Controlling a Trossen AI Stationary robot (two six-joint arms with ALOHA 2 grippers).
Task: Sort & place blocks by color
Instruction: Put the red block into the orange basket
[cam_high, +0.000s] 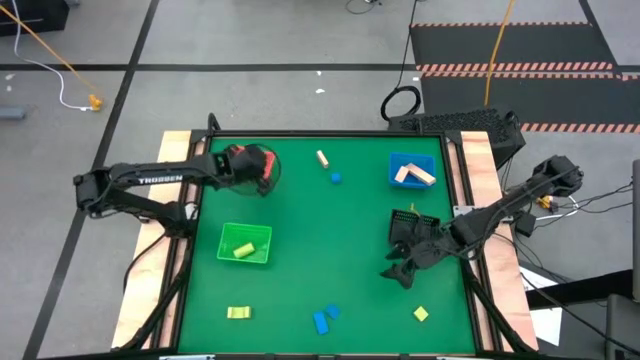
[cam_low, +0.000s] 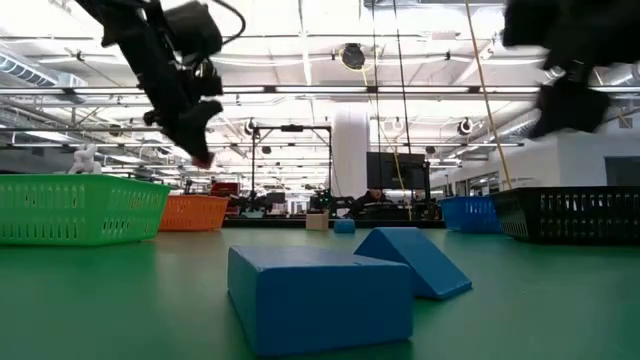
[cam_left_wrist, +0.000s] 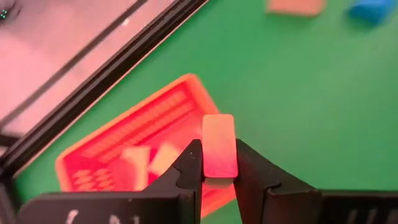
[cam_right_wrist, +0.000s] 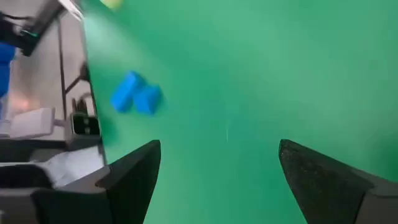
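The left gripper (cam_left_wrist: 219, 177) is clenching a tan block (cam_left_wrist: 219, 146) between its fingers and hanging above the red tray (cam_left_wrist: 124, 149) in the upper left of the high view, where the tray (cam_high: 262, 168) is mostly hidden under the arm. In the left wrist view, 2 pale blocks (cam_left_wrist: 149, 160) are lying inside that tray.

The right gripper (cam_right_wrist: 217, 174) is hovering over bare green mat (cam_high: 330, 230) at the right of the high view with its fingers spread wide and gripping nothing.

In the high view, a green tray (cam_high: 228, 236) at centre left is holding 1 yellow block (cam_high: 243, 250), and a blue tray (cam_high: 398, 162) at upper right is holding 2 tan blocks (cam_high: 414, 176). Loose on the mat are lying a tan block (cam_high: 322, 158) and a small blue block (cam_high: 336, 178) near the top, a yellow block (cam_high: 238, 313) at lower left, 2 blue blocks (cam_high: 324, 318) touching at bottom centre, and another yellow block (cam_high: 421, 314) at lower right.
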